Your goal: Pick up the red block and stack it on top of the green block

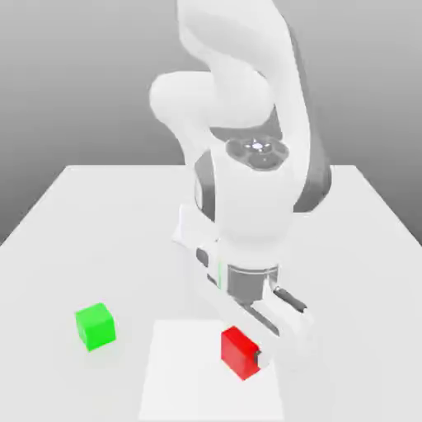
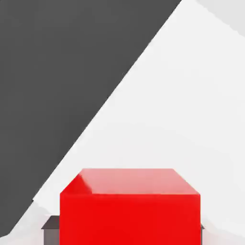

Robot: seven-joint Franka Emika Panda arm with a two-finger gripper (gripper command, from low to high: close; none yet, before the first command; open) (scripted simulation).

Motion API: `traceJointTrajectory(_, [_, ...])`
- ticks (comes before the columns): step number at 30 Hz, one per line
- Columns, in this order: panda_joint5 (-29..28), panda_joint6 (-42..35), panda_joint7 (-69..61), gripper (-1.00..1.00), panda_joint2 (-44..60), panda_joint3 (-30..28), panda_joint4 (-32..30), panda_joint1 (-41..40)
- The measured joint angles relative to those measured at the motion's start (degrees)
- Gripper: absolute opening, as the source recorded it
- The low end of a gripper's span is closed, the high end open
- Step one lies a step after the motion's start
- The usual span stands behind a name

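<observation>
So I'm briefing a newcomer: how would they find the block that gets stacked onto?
Start at the white table under the arm. On the exterior view's left, apart from the arm, sits the green block, alone on bare tabletop. It is the only green cube; the red block sits at the tool.

white table (image 1: 74,222), green block (image 1: 95,325) resting on it
</observation>
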Motion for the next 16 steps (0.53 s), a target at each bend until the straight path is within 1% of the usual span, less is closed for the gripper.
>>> traceJointTrajectory(4, [2.7,-1.6,-7.2,-1.00,-7.4,-6.5,-5.6,-14.5])
traceJointTrajectory(5, [3.6,-1.9,-9.2,-1.00,-9.3,-7.8,-7.1,-16.2])
traceJointTrajectory(7, [4.6,-0.9,-11.7,-1.00,-10.3,-9.6,-8.9,-17.9])
traceJointTrajectory(12, [4.2,7.9,-12.0,-1.00,-1.7,-9.7,-9.1,-18.8])
traceJointTrajectory(13, [4.1,9.4,-11.9,1.00,-0.2,-9.7,-9.0,-18.7])
traceJointTrajectory(16, [4.1,9.4,-11.9,1.00,-0.2,-9.7,-9.0,-18.7])
